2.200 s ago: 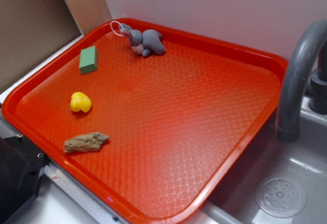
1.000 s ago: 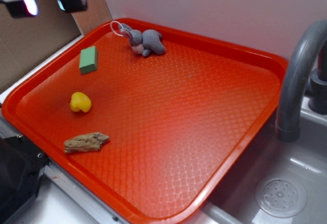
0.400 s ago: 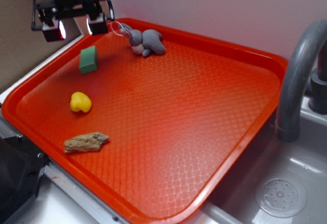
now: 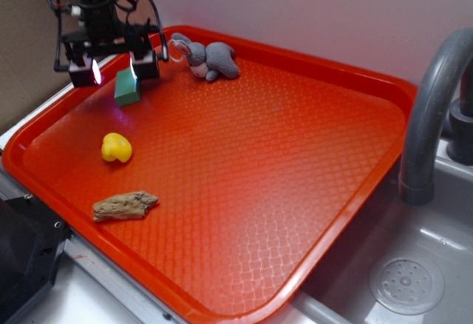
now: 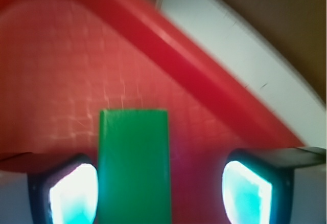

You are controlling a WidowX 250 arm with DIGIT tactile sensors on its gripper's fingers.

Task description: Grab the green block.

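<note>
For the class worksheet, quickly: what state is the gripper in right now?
Gripper: open, fingers either side of the green block, not yet closed on it.

No legible text, labels, nos. or signs anywhere
</note>
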